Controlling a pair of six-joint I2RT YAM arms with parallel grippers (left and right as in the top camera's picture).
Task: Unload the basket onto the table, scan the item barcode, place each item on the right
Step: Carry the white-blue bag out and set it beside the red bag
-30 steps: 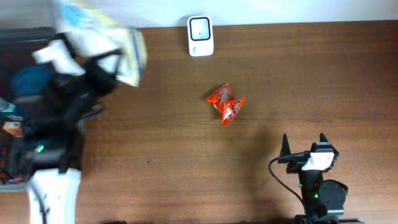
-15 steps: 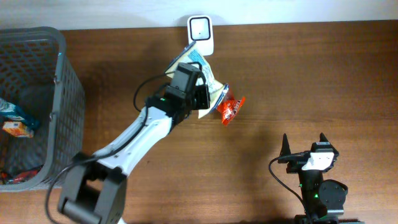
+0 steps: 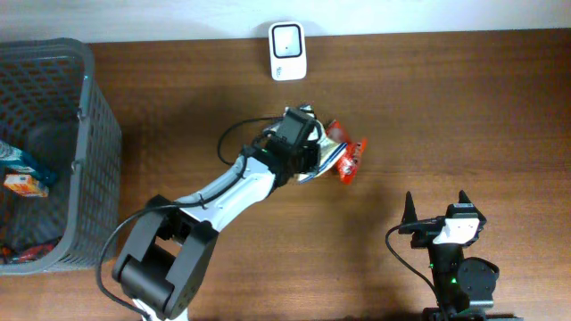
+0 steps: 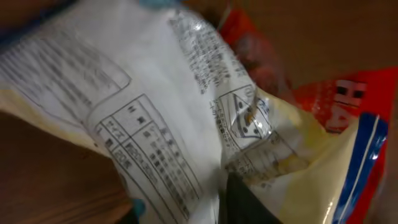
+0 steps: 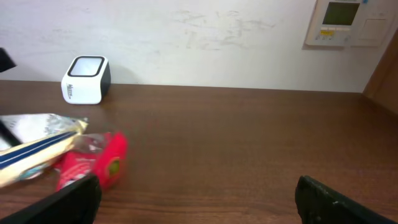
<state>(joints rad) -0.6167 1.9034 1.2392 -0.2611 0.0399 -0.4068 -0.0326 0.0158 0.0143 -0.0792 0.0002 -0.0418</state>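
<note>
Light: even | overhead: sharp | left wrist: blurred, seemingly too close | right wrist: foreground soft

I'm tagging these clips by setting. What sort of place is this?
Likely a mock shop checkout: a white barcode scanner, a grey mesh basket holding goods, and a red snack packet on the table.

The left arm point(image 3: 225, 187) has smooth white link shells between rounded dark grey joints, a boxy black wrist, and a thin black cable point(image 3: 230, 139) looping off its forearm toward eleven o'clock. At five o'clock of the overhead view the right arm point(image 3: 459, 278) is mostly black, with a white block point(image 3: 457, 230) on top, a small green light point(image 3: 452, 282), a black lead point(image 3: 391, 239) curling at its nine o'clock side, and the right gripper point(image 3: 436, 196) made of two pointed black fingers point(image 3: 409, 210)
</note>
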